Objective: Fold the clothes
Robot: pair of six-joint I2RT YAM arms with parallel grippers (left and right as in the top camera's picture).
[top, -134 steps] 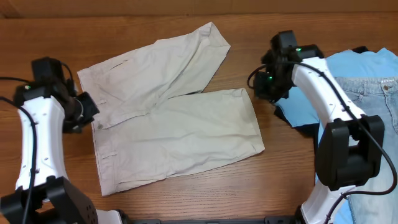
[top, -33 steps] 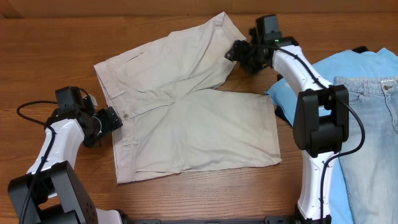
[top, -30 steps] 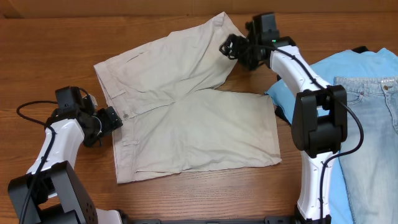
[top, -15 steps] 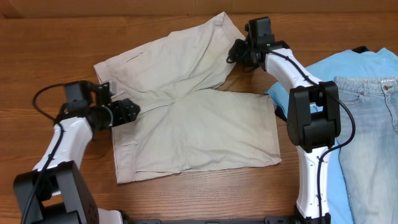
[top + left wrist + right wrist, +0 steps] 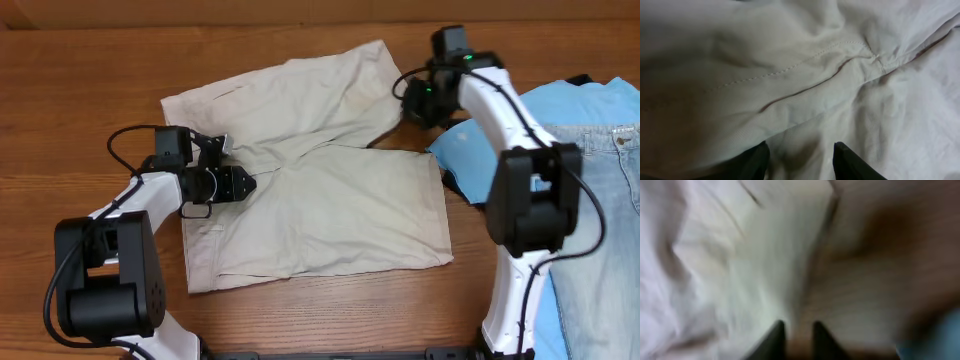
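Note:
The beige shorts (image 5: pixel 320 190) lie spread flat on the wooden table, waistband to the left and both legs pointing right. My left gripper (image 5: pixel 240 185) rests on them near the fly. In the left wrist view its fingers (image 5: pixel 801 150) stand apart, pressed on the creased cloth (image 5: pixel 805 60), with a shadowed fold between them. My right gripper (image 5: pixel 408 98) is at the hem of the far leg. The right wrist view is blurred. There the jaws (image 5: pixel 797 330) show a narrow gap over bare wood, and the cloth's edge (image 5: pixel 755 255) lies just left of them.
A light blue T-shirt (image 5: pixel 520 130) and pale denim jeans (image 5: pixel 600 200) lie at the right, close to the near leg's hem. Bare table (image 5: pixel 80 80) stretches to the left and along the back edge.
My left gripper has slid right from the waistband's edge onto the shorts, and its jaws have opened. My right gripper has moved toward the back edge, and the far leg's hem has shifted right.

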